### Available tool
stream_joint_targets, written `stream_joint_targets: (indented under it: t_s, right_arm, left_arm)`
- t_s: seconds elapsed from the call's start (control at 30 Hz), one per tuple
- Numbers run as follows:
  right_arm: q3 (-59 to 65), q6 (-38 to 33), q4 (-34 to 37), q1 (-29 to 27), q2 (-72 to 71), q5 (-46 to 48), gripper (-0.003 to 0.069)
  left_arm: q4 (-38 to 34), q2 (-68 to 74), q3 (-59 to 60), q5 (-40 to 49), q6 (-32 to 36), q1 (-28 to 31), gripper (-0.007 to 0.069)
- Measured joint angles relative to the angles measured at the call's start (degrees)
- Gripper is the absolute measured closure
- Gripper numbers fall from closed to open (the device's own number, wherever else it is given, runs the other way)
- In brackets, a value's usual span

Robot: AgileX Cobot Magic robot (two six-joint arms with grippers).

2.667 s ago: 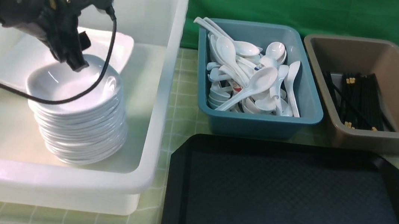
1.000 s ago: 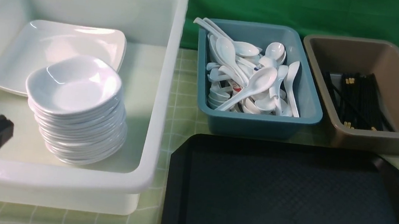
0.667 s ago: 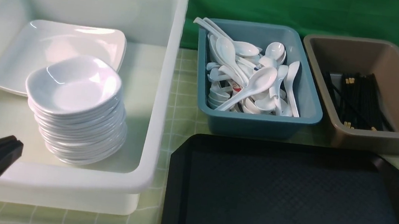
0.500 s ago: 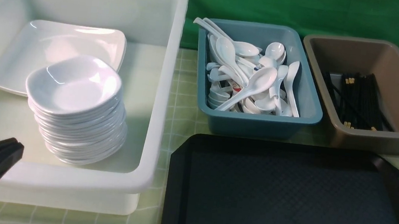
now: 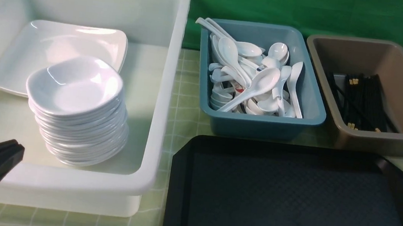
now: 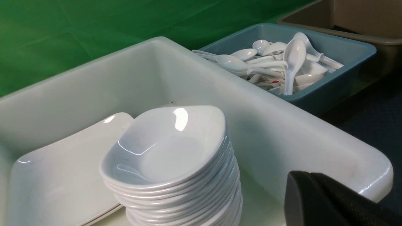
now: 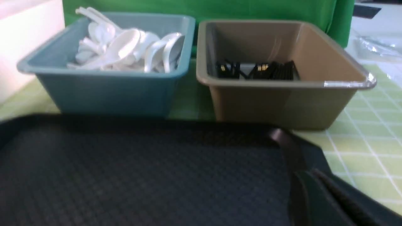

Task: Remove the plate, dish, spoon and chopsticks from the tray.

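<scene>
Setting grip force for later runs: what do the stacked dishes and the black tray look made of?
Dishes: glossy white, likely melamine or glazed ceramic; sharp highlights, thin even rims; cannot tell which. Tray: matte black plastic by its look; fine embossed texture, low moulded rim.

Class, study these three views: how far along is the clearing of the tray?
Done: the tray shows nothing on its visible surface. The plate and the dish, topping a stack, lie in the white tub; spoons fill the teal bin; chopsticks lie in the brown bin. In hand: nothing; the left gripper is shut and empty. Left: apparently nothing.
</scene>
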Motion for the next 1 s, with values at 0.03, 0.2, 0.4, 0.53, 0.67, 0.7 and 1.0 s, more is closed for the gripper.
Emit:
stream_joint_targets:
  t_s: [0.03, 0.2, 0.4, 0.53, 0.67, 0.7, 1.0]
  right_arm:
    - [0.0, 0.0, 0.0, 0.0, 0.0, 3.1, 0.0641]
    - [0.0, 0.1, 0.0, 0.0, 0.0, 6.4, 0.064]
    - [0.0, 0.1, 0.1, 0.0, 0.0, 6.9, 0.0638]
    - [0.0, 0.1, 0.1, 0.0, 0.0, 6.9, 0.0633]
    - [0.0, 0.1, 0.1, 0.0, -0.1, 6.9, 0.0617]
    - [0.0, 0.1, 0.1, 0.0, -0.1, 6.9, 0.0615]
    - [0.0, 0.1, 0.2, 0.0, -0.1, 6.9, 0.0599]
  left_arm:
    - [0.5, 0.0, 0.0, 0.0, 0.0, 0.0, 0.062]
    - [1.8, 0.0, 0.0, 0.0, 0.0, 0.0, 0.062]
    - [3.2, 0.0, 0.0, 0.0, 0.0, 0.0, 0.062]
    - [3.3, 0.0, 0.0, 0.0, 0.0, 0.0, 0.062]
    - [3.3, 0.0, 0.0, 0.0, 0.0, 0.0, 0.062]
    - [3.3, 0.0, 0.0, 0.0, 0.0, 0.0, 0.062]
    - [3.6, 0.0, 0.7, -2.5, -1.8, 0.0, 0.062]
